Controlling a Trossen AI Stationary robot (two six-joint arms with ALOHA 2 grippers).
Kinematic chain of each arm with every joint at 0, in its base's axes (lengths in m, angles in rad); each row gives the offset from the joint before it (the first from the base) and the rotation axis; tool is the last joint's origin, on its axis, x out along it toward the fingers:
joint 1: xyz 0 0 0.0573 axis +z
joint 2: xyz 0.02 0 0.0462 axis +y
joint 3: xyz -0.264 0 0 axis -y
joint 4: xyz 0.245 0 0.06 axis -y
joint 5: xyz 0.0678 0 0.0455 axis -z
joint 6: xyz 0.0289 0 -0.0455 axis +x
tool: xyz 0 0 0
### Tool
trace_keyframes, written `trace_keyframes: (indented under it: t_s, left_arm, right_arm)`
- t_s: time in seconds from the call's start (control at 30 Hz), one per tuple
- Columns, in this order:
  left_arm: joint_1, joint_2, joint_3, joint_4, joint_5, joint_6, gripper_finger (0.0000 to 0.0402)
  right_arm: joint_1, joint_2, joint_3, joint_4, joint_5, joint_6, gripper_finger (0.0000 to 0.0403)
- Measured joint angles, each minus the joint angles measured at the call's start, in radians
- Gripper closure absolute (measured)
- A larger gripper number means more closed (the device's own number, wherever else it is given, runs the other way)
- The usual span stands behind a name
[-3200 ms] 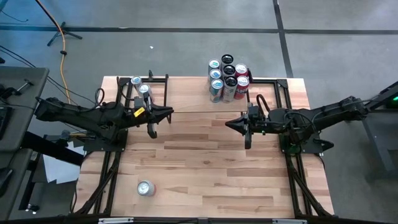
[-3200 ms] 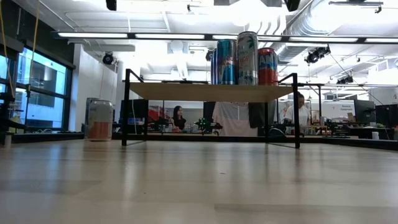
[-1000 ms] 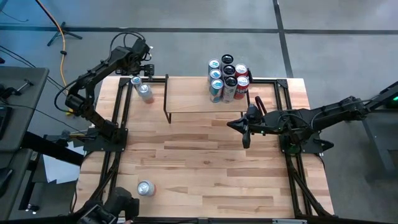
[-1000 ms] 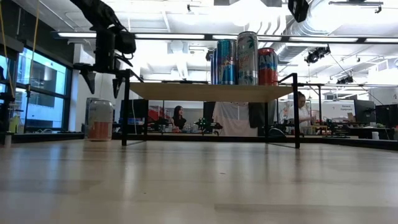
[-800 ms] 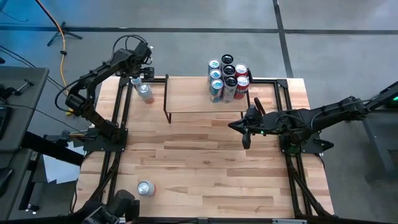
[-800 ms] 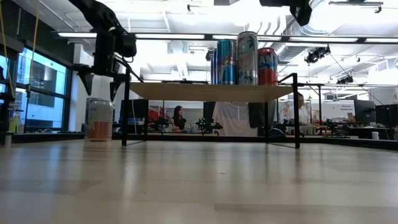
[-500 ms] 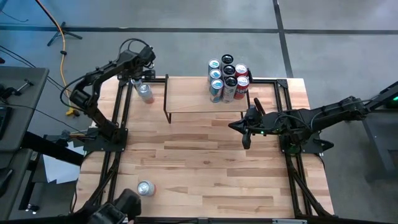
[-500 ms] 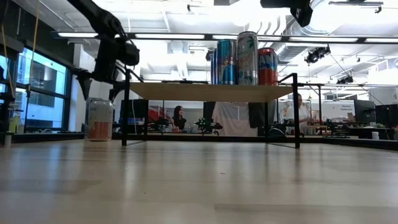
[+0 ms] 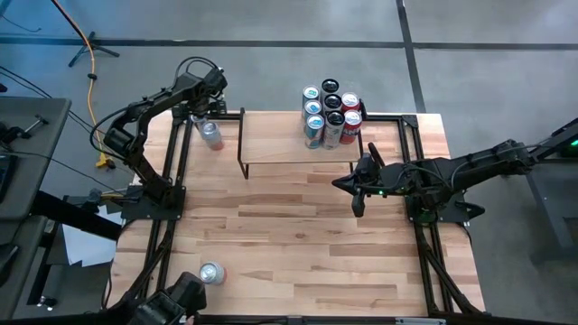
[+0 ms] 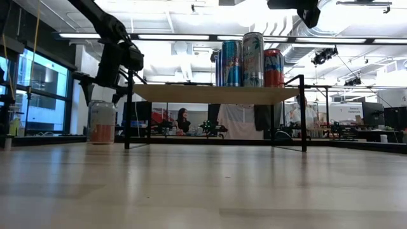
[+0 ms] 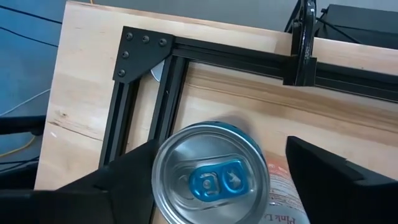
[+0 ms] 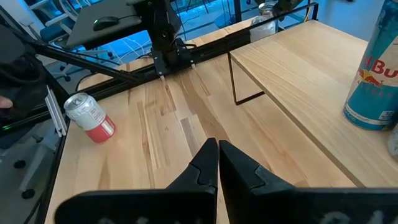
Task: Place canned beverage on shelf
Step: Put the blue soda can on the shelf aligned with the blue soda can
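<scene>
**A robotics lab, seen from my bench**

I work in a big open lab. Beyond my wooden table (image 10: pixel 203 184) the low view shows exposed silver ducting (image 10: pixel 305 38) and strip lights (image 10: pixel 191 36) on the ceiling, tall windows (image 10: pixel 38 95), and people seated at cluttered workbenches (image 10: pixel 184 121). From above, the floor is grey concrete (image 9: pixel 271 23) with an orange cable (image 9: pixel 90 54) trailing across it.

A grey concrete floor (image 9: pixel 271 54) marked by dark seams surrounds the table. Beyond it, ceiling strip lights (image 10: pixel 184 36), exposed ductwork (image 10: pixel 299 41), tall windows (image 10: pixel 41 95) and seated people (image 10: pixel 182 119).
</scene>
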Motion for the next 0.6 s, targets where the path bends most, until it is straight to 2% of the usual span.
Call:
trace_keyframes:
  t_s: [0.33,0.6]
  left_arm:
    - [0.000,-0.003,0.003,0.000,-0.003,-0.001,0.0227]
    - [0.000,-0.004,0.003,-0.001,-0.002,0.015,0.0233]
  right_arm:
    - [0.000,0.000,0.000,-0.002,0.007,-0.001,0.0402]
    - [0.000,0.000,0.000,-0.002,0.008,0.002,0.0402]
